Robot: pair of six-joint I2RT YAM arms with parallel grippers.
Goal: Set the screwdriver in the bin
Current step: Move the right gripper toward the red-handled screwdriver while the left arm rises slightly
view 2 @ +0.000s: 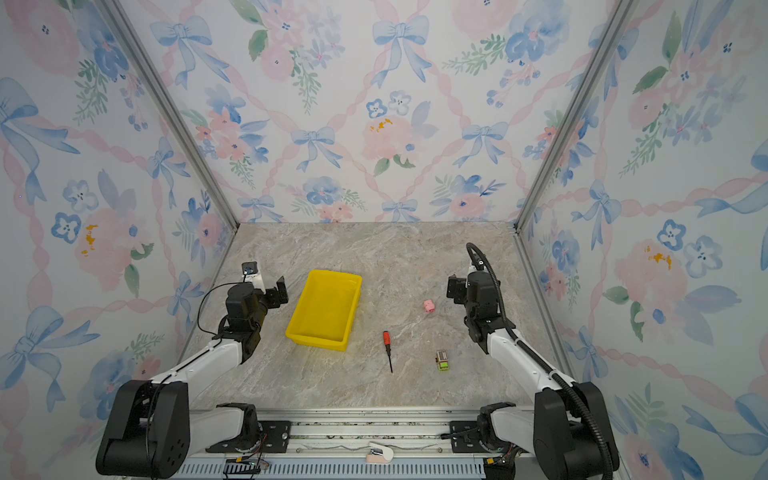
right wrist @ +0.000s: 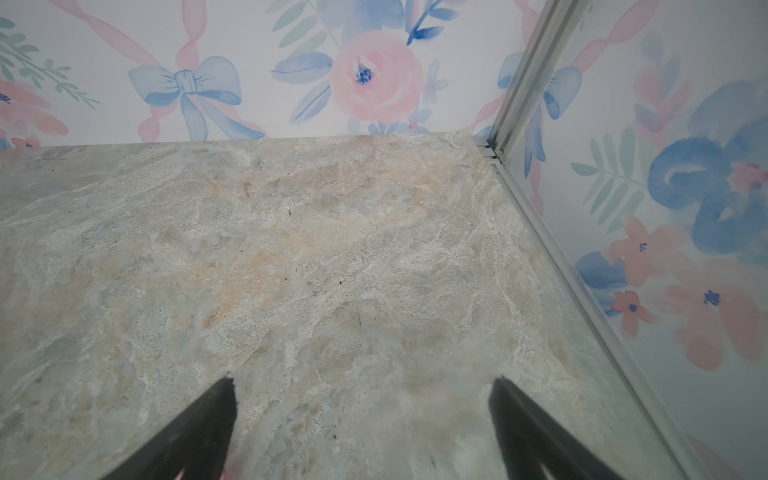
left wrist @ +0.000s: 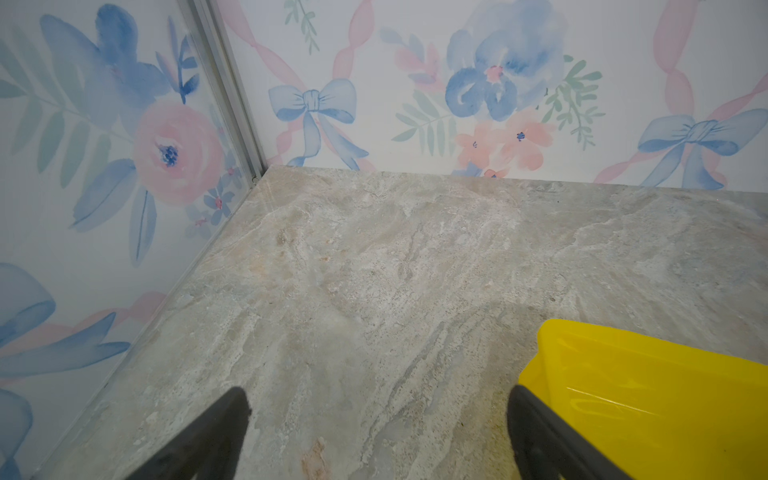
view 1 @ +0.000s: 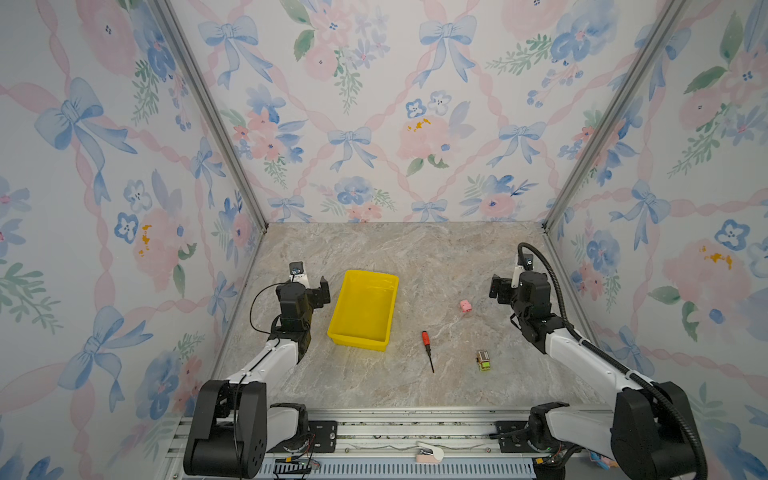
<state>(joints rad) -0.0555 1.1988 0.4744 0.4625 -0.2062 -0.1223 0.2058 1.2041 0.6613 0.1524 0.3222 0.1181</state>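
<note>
The screwdriver (view 1: 427,350) (view 2: 387,350), red-orange handle and thin dark shaft, lies flat on the marble table, just right of the bin's near corner. The bin (view 1: 363,309) (view 2: 324,309) is a bright yellow tray, empty, standing left of centre; one of its corners (left wrist: 648,386) shows in the left wrist view. My left gripper (view 1: 323,291) (view 2: 281,293) (left wrist: 378,401) hovers open beside the bin's left wall, holding nothing. My right gripper (view 1: 496,289) (view 2: 454,289) (right wrist: 361,388) is open over bare table at the right, well behind the screwdriver.
A small pink toy (view 1: 466,306) (view 2: 429,306) sits between the right gripper and the screwdriver. A small green and brown toy car (view 1: 483,360) (view 2: 442,360) lies right of the screwdriver's tip. Flowered walls close in the table on three sides, with a metal rail along the front.
</note>
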